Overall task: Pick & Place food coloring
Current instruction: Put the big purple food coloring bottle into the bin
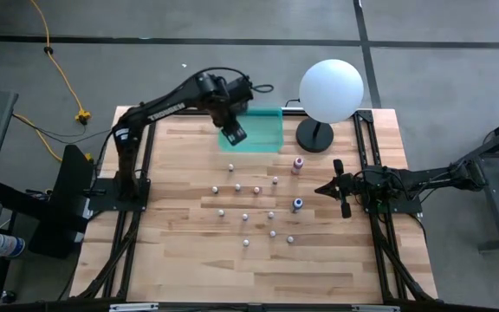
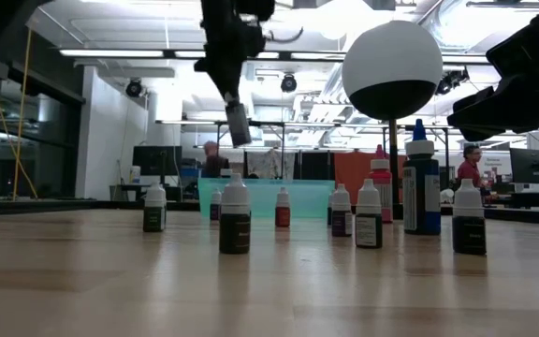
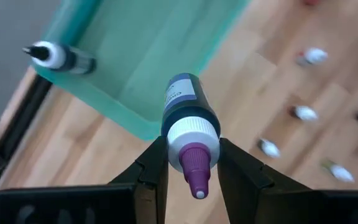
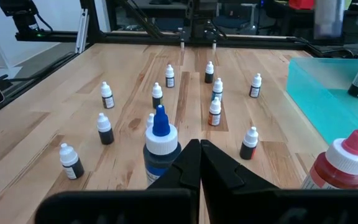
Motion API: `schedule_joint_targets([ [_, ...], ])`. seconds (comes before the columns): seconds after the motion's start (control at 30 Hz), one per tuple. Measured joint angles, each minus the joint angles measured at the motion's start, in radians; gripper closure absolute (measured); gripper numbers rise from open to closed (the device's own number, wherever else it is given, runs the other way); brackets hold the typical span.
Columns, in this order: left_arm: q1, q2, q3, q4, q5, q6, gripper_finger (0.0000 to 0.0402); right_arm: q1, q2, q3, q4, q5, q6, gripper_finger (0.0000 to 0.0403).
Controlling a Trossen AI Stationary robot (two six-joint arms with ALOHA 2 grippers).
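A purple-capped bottle (image 3: 190,121) was held in the left gripper (image 1: 235,133) jaws above the teal tray (image 1: 267,130), upper centre of the high view. Released near the rim, it could bounce out. The right gripper (image 1: 337,187) waited, jaws shut

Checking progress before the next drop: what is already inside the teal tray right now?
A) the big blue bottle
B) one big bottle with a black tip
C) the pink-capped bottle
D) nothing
B: the left wrist view shows one big black-tipped bottle in the teal tray, while the left gripper holds a purple-tipped bottle above the tray's edge.
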Motion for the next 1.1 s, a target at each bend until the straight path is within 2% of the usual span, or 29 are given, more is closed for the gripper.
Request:
schedule_joint_targets([
  [0.23,0.050,0.094,0.000,0.009,-0.004,-0.069,0.0305,0.000,0.000,0.000,0.000,0.000,0.000,0.0402],
  [0.4,0.084,0.149,-0.001,0.020,-0.073,-0.135,0.0305,0.000,0.000,0.000,-0.001,0.000,0.000,0.0402],
  [0.53,0.112,0.192,-0.001,0.048,-0.073,-0.193,0.0305,0.000,0.000,0.000,-0.001,0.000,0.000,0.0402],
  [0.8,0.155,0.217,-0.020,0.088,-0.062,-0.265,0.0305,0.000,0.000,0.000,-0.001,0.000,0.000,0.0402],
  [1.1,0.195,0.256,-0.022,0.100,-0.067,-0.279,0.0305,0.000,0.000,0.000,0.000,0.000,0.000,0.0402],
])
